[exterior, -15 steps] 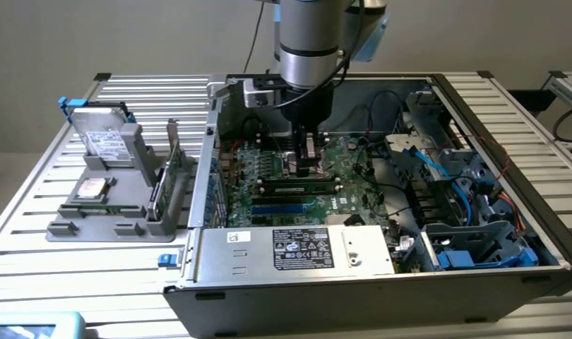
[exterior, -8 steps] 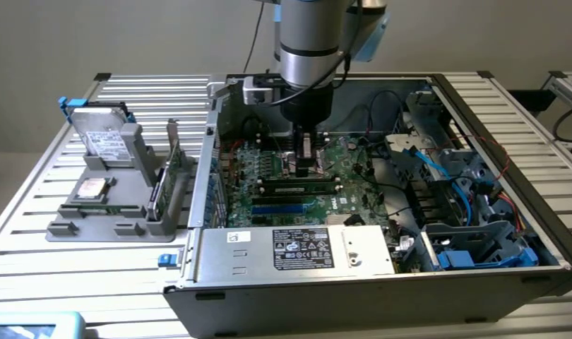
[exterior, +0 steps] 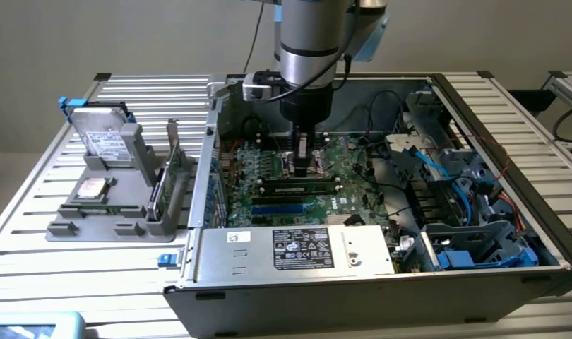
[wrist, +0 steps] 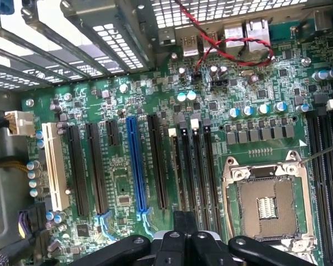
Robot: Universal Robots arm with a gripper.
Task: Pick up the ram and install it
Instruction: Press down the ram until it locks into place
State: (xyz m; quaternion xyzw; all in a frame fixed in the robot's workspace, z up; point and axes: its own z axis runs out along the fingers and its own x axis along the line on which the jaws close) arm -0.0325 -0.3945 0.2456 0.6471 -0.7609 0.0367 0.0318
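While low over the motherboard [exterior: 347,159], one tool [exterior: 305,169], grip impossible to tell, near one ram [exterior: 300,188].

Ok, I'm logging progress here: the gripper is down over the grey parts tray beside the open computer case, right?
Not right. The exterior view shows the gripper down inside the open computer case, over the green motherboard, not over the grey parts tray beside it.

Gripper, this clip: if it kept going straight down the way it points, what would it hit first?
Probably the ram lying in its slot on the motherboard; the gripper hangs just above it, though exact alignment is hard to judge.
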